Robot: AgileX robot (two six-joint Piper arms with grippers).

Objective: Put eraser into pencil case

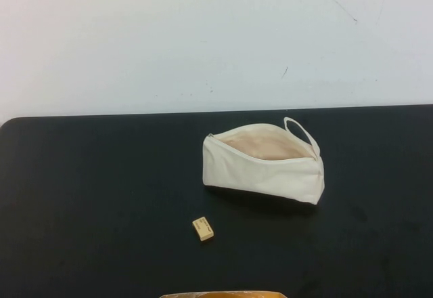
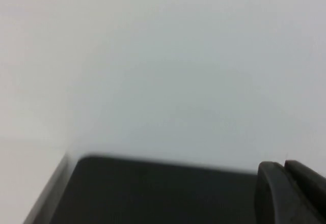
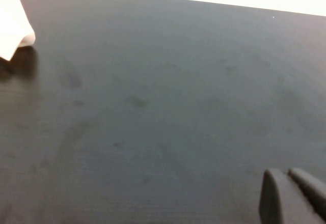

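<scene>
The eraser (image 1: 203, 229), a tiny cream-yellow block, lies on the black table (image 1: 101, 196) near the front, to the front left of the pencil case. The pencil case (image 1: 264, 169) is a cream-white pouch lying unzipped, beige lining showing, with its loop strap (image 1: 301, 130) at the far right end. Neither arm shows in the high view. My left gripper (image 2: 282, 165) is shut and empty, looking over the table's far corner toward the white wall. My right gripper (image 3: 285, 173) is shut and empty above bare table, with a corner of the pencil case (image 3: 12, 25) at the edge of its view.
A white wall (image 1: 216, 40) rises behind the table's far edge. An orange-yellow object (image 1: 223, 294) peeks in at the front edge of the high view.
</scene>
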